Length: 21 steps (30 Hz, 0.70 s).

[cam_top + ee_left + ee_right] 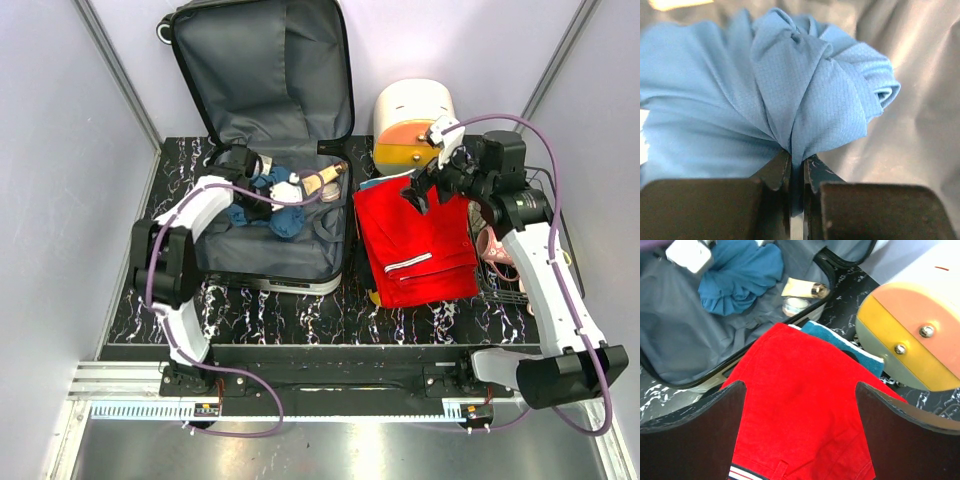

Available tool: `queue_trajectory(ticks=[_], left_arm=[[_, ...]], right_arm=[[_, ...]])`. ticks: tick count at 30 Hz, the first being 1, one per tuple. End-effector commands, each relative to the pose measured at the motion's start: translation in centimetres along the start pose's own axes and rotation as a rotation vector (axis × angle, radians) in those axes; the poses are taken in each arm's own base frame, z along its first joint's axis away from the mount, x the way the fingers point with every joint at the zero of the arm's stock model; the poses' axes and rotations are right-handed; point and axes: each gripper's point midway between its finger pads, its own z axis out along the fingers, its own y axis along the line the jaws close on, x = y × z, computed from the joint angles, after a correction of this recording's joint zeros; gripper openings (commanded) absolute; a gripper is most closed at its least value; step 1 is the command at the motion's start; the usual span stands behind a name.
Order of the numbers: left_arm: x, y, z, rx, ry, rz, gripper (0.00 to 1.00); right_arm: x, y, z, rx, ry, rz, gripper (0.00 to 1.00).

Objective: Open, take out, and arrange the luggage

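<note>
Open hard-shell grey-lined luggage [262, 70], upper left. Left gripper [797, 172] pinched tight on soft blue cloth bundle [790, 90]: light, limp; grasp bunched fold. Right gripper [800, 405] spread wide, empty, over red corduroy garment [805, 405].

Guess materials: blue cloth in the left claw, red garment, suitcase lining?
Blue cloth: thin knit fabric, matte; a fine mesh weave shows, and it bunches into soft folds where the left claw pinches it.
Red garment: thicker fabric, probably corduroy or velour; faint ribbed nap, no shine.
Suitcase lining: smooth grey woven synthetic, likely polyester; slight sheen, loose wrinkles.
</note>
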Motion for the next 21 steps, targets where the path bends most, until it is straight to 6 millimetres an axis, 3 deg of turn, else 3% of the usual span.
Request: queue_trajectory(ticks=[1, 6, 7, 9, 10, 13, 17, 21], left_arm=[[-7.4, -1.0, -9.2, -0.104, -0.245, 0.016, 0.0], [-10.3, -3.0, -14.6, -0.154, -0.335, 0.036, 0.0], [-10.7, -3.4, -15.3, -0.158, -0.353, 0.04, 0.0], [-12.1, -4.3, -17.6, -0.184, -0.408, 0.044, 0.0], [-12.7, -4.6, -18.4, -0.191, -0.428, 0.046, 0.0], [-15.2, -5.7, -21.8, -0.22, -0.513, 0.035, 0.0], [-18.2, -7.8, -24.6, -0.193, -0.601, 0.034, 0.0], [-20.4, -10.1, -25.4, -0.163, -0.639, 0.07, 0.0]], right_arm=[[-2.0, 3.7, -1.3, -0.158, -0.107, -0.026, 1.0], [-3.6, 7.1, -0.5, -0.268, -0.196, -0.074, 1.0], [-4.2, 9.1, -0.3, -0.308, -0.216, -0.115, 1.0], [-5.2, 10.1, 0.2, -0.309, -0.254, -0.193, 1.0], [-5.7, 11.7, 0.4, -0.345, -0.271, -0.223, 1.0], [-7.1, 12.9, 0.3, -0.384, -0.31, -0.256, 1.0], [-9.2, 15.6, -1.5, -0.478, -0.391, -0.274, 1.0], [-10.7, 18.6, -2.4, -0.55, -0.456, -0.289, 1.0]])
